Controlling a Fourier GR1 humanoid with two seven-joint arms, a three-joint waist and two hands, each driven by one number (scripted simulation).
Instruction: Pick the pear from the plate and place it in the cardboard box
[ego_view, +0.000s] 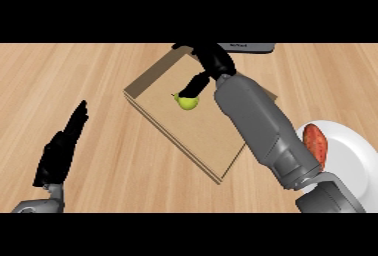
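Observation:
A yellow-green pear (187, 102) sits over the floor of the shallow cardboard box (170, 120) in the middle of the counter. My right hand (210, 62) reaches over the box from the right, its forearm crossing the box's right side. Its dark fingers (193, 86) curl down onto the top of the pear. The white plate (351, 150) lies at the right edge, partly hidden by my right arm. My left hand (63, 147) rests at the lower left, fingers straight and pointing up, holding nothing.
A red fruit (316, 142) lies on the plate beside my right forearm. A dark grey object (247, 47) shows at the top edge behind the box. Wooden counter (88, 65) stretches to the left of the box.

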